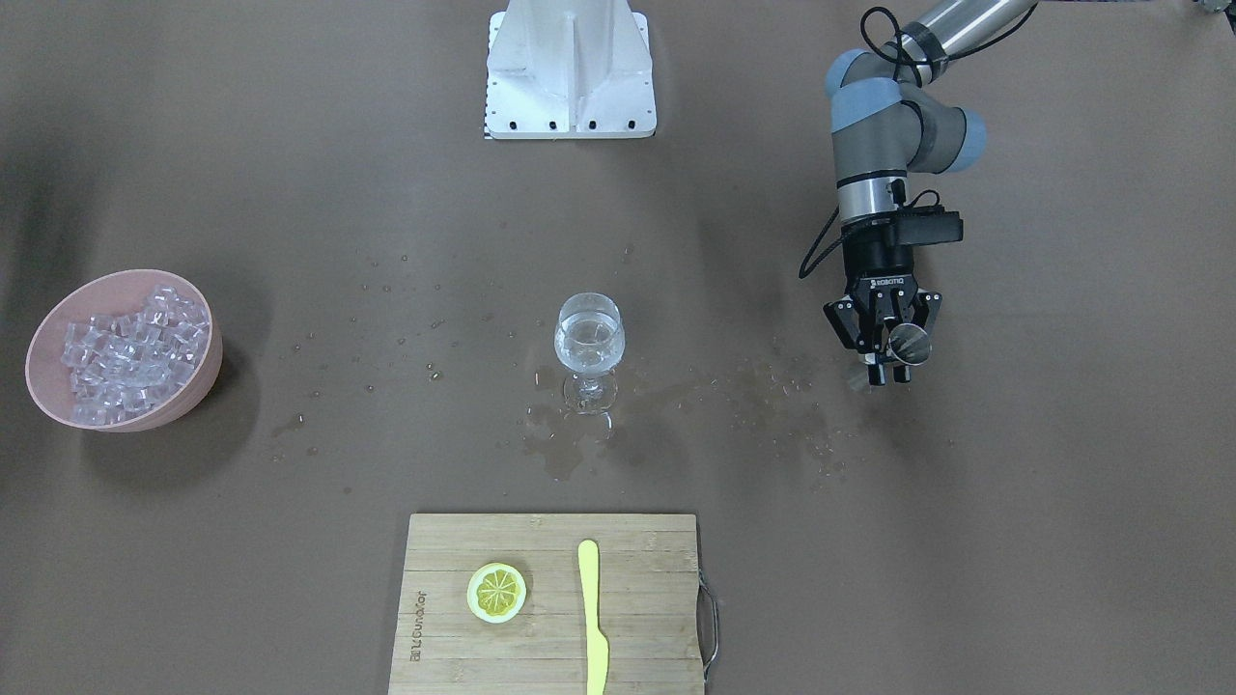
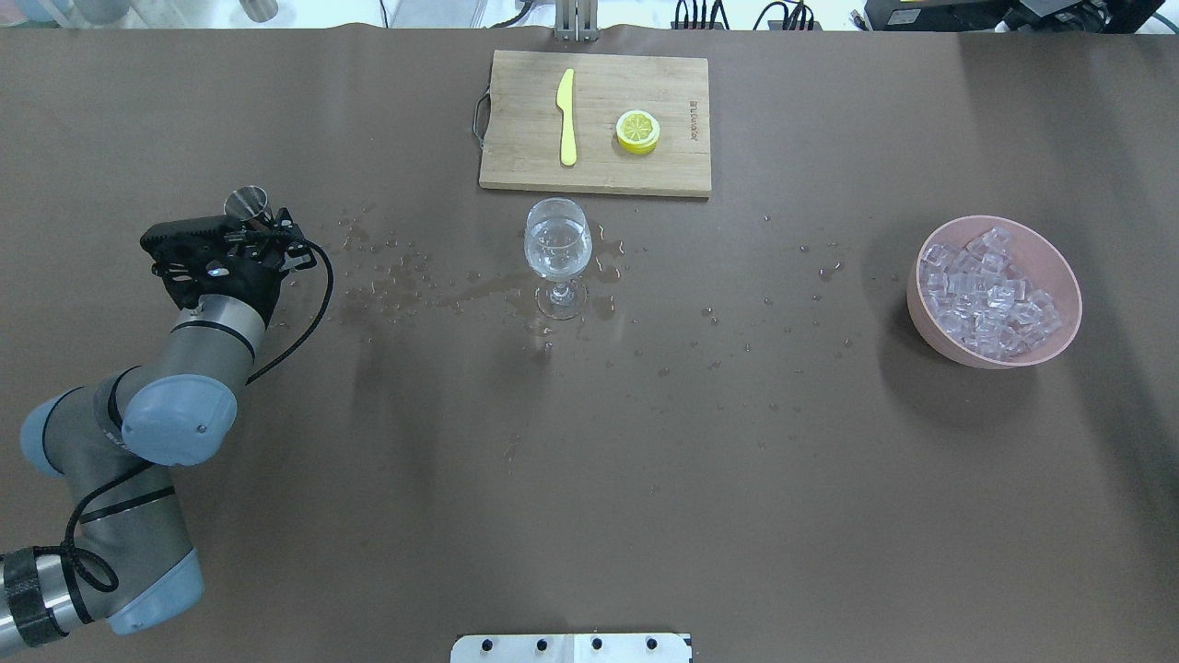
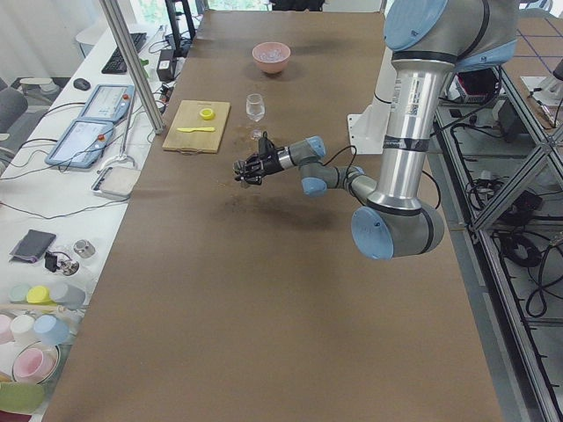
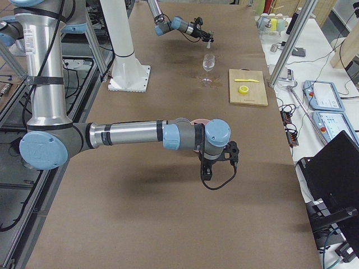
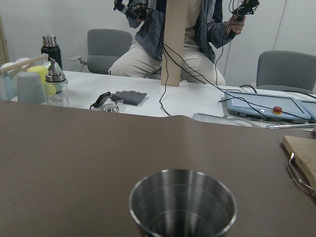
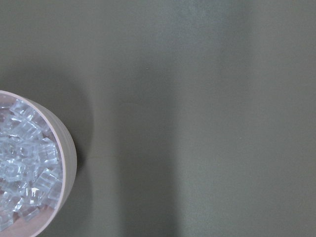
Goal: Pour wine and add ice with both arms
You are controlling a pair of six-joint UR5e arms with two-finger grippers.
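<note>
Right, left pincer is pinching the steel cup mouth-up, well apart from the wine glass. Reads to me as pour done: the wine sits in the glass, splashes on the surface round its foot. Left wrist view shows the cup looks empty; the overhead can't. Farther off, the ice is all in the pink bowl. Right pincer shows only side-on near that bowl, so spread or pressed together I cannot tell.
</note>
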